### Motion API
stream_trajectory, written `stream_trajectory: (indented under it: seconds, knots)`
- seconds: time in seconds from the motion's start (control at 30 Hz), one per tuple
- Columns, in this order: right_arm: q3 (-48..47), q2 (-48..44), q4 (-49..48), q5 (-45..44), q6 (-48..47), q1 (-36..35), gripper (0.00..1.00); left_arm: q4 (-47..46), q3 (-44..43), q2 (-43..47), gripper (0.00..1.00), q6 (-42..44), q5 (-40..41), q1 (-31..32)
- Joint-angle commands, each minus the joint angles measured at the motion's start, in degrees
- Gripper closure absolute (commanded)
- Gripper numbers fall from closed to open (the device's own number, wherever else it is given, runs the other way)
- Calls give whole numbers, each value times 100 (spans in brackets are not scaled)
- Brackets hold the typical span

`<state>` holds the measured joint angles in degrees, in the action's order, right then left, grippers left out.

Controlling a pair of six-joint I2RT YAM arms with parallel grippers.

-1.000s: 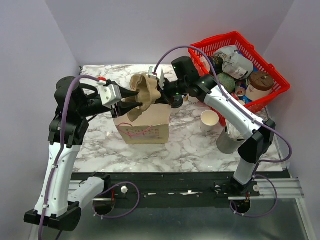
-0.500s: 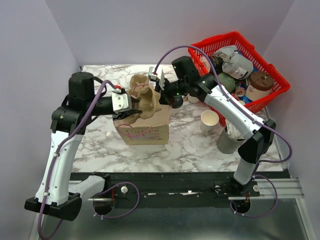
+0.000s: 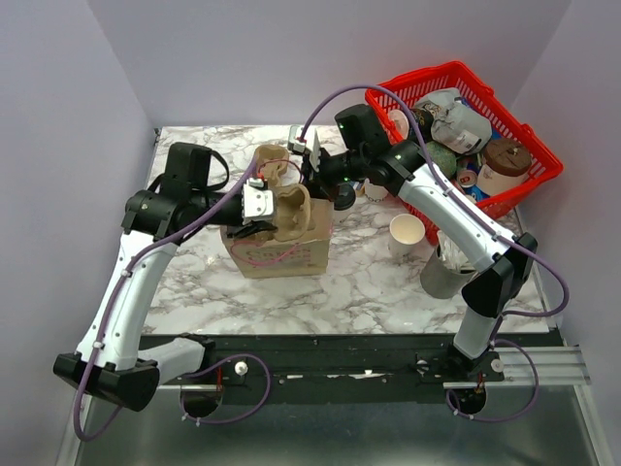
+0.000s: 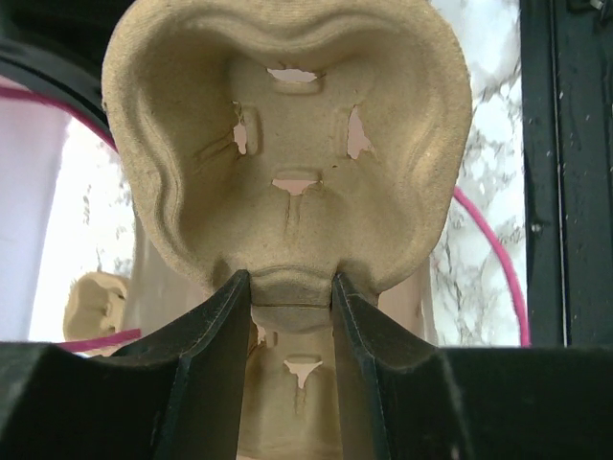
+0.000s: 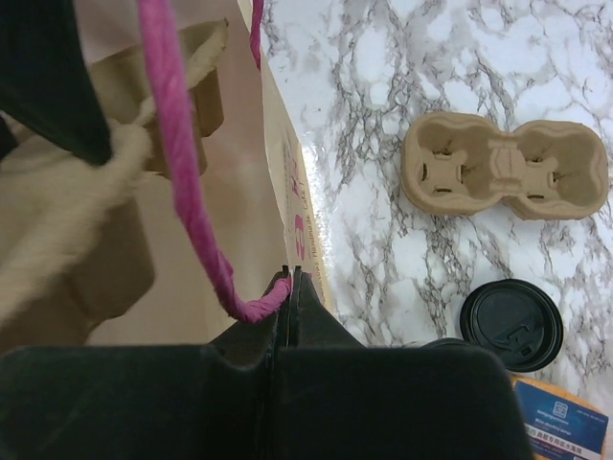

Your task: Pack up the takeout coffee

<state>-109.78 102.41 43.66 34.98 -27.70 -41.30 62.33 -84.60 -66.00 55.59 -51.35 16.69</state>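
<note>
- Left gripper (image 4: 290, 287) clamps a tan moulded-pulp cup carrier (image 4: 287, 144) over the brown paper bag (image 3: 281, 254), centre frame.
- Right gripper (image 5: 290, 280) pinches the bag's rim by its pink cord handle (image 5: 182, 163).
- The black-lidded takeout coffee (image 5: 510, 326) stands lid-up, just right of the bag, nearer the right gripper.

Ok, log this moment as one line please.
left gripper: shut on cup carrier, at paper bag mouth | right gripper: shut on paper bag rim | takeout coffee: lidded, not yet in bag
</note>
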Motion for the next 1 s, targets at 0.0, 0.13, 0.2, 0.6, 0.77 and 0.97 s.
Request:
stream_trajectory:
  seconds: [0.0,0.13,0.2,0.6,0.77,0.97]
  knots:
    - [-184,-107,116,-158,-200,-54,99,-133,197,-1,100,311,793,290]
    - [-132,-134,108,-185,-200,-54,99,-45,268,-1,100,461,1267,676]
    - [-123,-151,81,-193,-157,-54,99,34,295,-18,100,470,1521,844]
    - [114,-300,55,-325,-51,-168,100,-350,303,-203,100,-152,3051,2013]
    - [255,-389,73,-351,-7,-194,100,-686,321,-159,100,-453,3316,2049]
    - [238,-371,81,-404,-42,-194,99,-915,655,52,100,-365,3703,2049]
